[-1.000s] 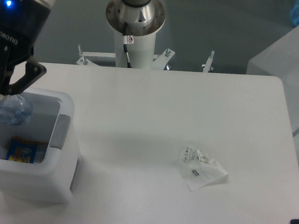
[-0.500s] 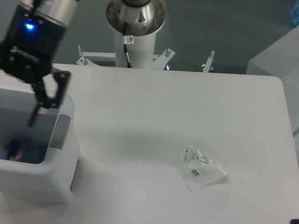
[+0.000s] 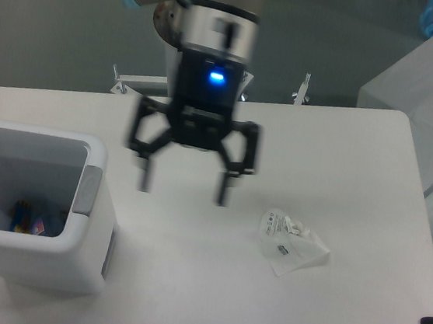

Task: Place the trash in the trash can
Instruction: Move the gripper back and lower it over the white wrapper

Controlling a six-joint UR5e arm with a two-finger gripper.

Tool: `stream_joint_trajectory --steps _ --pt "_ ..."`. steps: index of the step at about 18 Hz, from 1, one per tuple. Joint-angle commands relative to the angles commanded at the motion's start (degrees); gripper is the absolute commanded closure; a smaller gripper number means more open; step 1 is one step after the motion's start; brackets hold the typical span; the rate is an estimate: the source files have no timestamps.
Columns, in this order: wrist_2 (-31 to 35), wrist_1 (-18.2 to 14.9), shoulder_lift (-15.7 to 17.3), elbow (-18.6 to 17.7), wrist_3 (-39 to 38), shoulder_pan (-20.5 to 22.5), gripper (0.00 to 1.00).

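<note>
A: Hovering over the counter [image 3: 187, 284], our claw [image 3: 184, 188] hangs spread wide and empty; where is the wrapper [image 3: 292, 242]?

B: Flat on the counter, right of the claw and nearer the camera; its long axis slants down-right; the bin [image 3: 91, 195] sits far left.

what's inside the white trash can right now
At the bottom of the trash can lies something with a red-and-blue label, probably the bottle, though its clear body is hard to make out. The near wall hides the rest of the floor. The wrapper is on the table.
</note>
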Motion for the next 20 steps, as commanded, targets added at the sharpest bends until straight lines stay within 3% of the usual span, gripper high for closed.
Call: stream_joint_trajectory --steps 4,10,14,20 --pt "1.49 0.00 -0.09 -5.88 6.68 3.61 0.00" --pt "7.73 -0.35 -1.58 -13.36 22.06 5.37 0.00" --pt "9.58 -0.70 -6.41 -14.15 19.98 6.17 0.00" --pt "15.72 -0.26 -11.16 -17.23 18.47 5.64 0.00"
